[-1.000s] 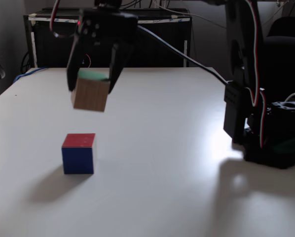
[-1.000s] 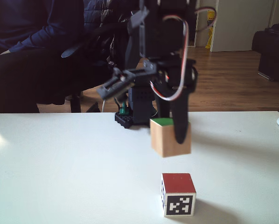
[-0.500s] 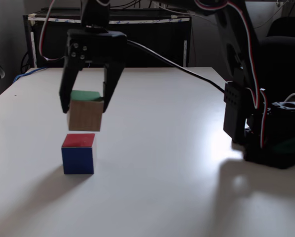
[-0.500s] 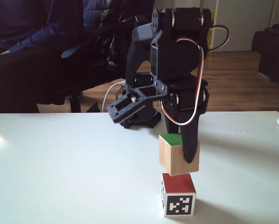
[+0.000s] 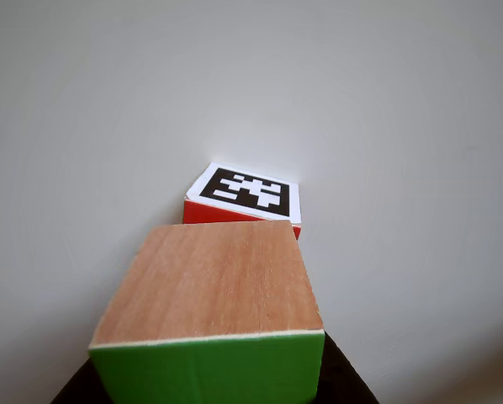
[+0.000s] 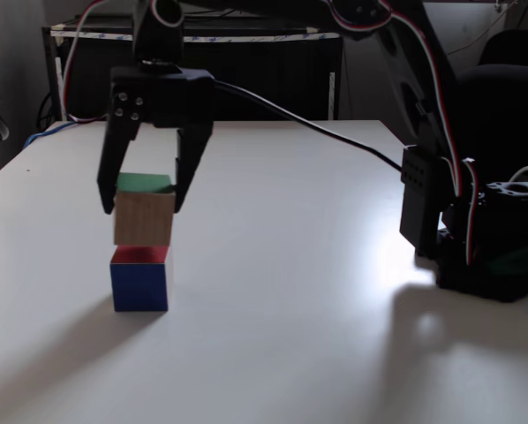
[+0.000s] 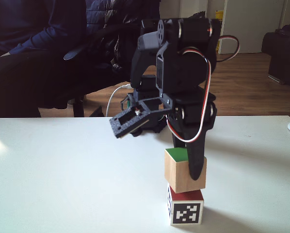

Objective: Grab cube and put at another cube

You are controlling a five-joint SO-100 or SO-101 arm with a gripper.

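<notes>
From my remote station I see a white table [image 6: 290,336] with my black arm reaching over it. The gripper [image 6: 145,205] points straight down, its two fingers closed against opposite sides of the cube [image 6: 144,216], a light-wood block whose green face points up in both fixed views. That cube sits directly over another cube [image 6: 140,279], which rests on the table and shows a red top and a blue side in a fixed view. In a fixed view from an adjacent side, the held cube [image 7: 185,171] appears to rest on the red top of the lower cube [image 7: 185,207], whose front carries a black-and-white pixel marker; I cannot tell whether the two fully touch. The upper block sits slightly askew over the lower one. In the other view, the wooden cube [image 5: 209,311] fills the foreground and the marker cube [image 5: 245,199] lies just beyond it. A seated person in dark clothes [image 7: 33,53] is behind the table.
</notes>
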